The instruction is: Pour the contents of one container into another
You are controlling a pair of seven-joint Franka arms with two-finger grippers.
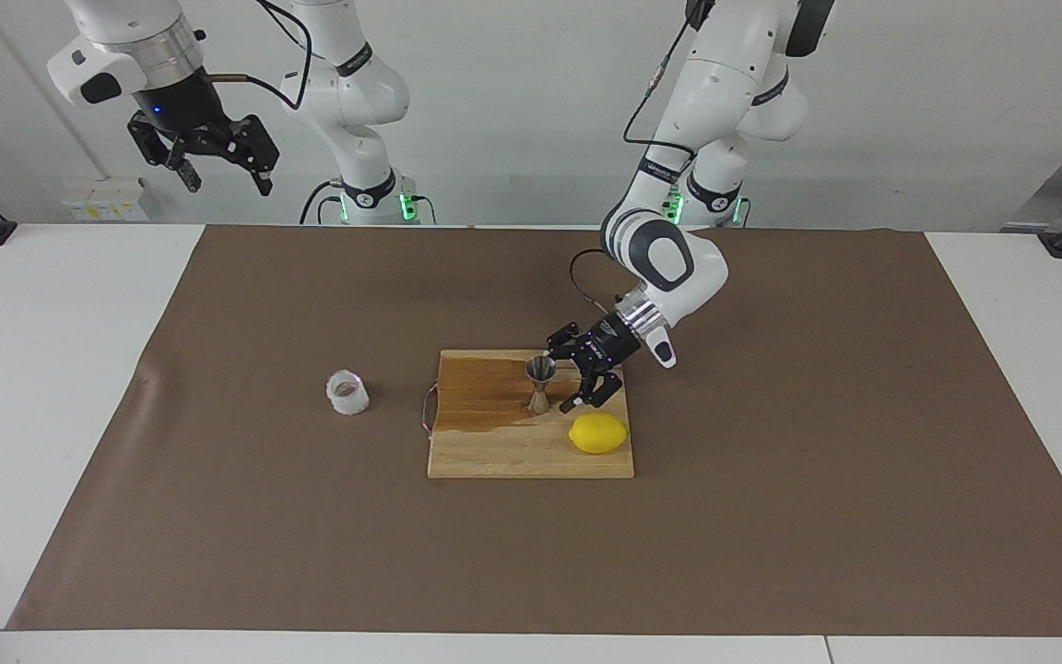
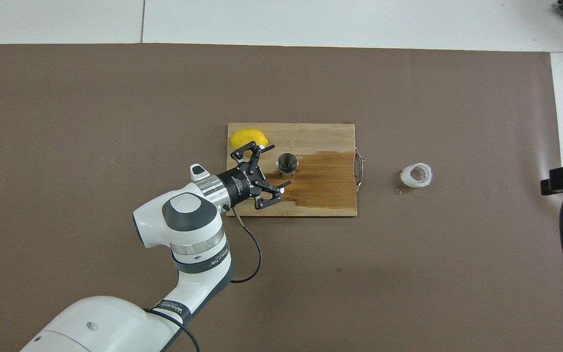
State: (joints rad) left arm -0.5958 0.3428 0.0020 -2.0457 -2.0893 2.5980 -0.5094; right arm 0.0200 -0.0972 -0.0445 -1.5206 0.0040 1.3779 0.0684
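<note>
Facing view, inventory. Steel jigger upright on wooden cutting board, at edge of dark wet patch. My left claw low over board, just beside jigger toward left arm's end, fingers spread wide, gripping nothing, jigger not between them. Lemon on board corner, farther from robots than claw. Crinkled plastic cup on brown desk, off board, toward right arm's end. My right claw raised, waiting, fingers apart, empty.
</note>
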